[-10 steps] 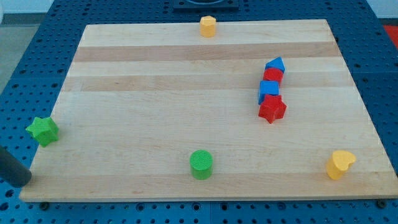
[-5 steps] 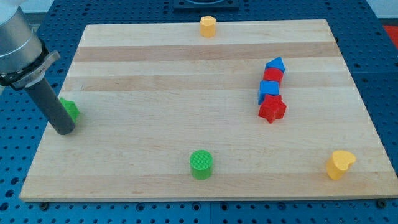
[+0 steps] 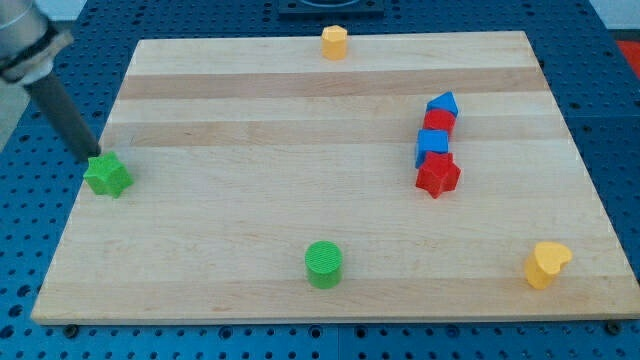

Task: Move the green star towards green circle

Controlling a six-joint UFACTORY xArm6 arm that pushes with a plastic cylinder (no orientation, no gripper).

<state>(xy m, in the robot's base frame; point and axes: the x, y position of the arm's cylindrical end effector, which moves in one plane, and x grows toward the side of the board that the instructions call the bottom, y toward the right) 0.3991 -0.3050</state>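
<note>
A wooden board (image 3: pixel 330 110) lies on a blue perforated table (image 3: pixel 620 120). The green star (image 3: pixel 107 175) sits at the board's left edge, about halfway down the view. The dark rod enters from the view's top left and slants down to the tip (image 3: pixel 92 156), which stands at the star's upper left corner, touching it or very nearly so; the rod carries no jaws and grasps nothing. The green circle (image 3: pixel 323 264) rests near the view's bottom edge of the board, well apart from the star, to its lower right. On the right half, a blue triangular block (image 3: pixel 442 104), a red block (image 3: pixel 439 121), a blue cube (image 3: pixel 432 145) and a red star (image 3: pixel 437 175) form a touching column running down the view. A yellow hexagonal block (image 3: pixel 334 42) sits at the board's top edge, and a yellow heart-like block (image 3: pixel 546 264) near its bottom right corner.
</note>
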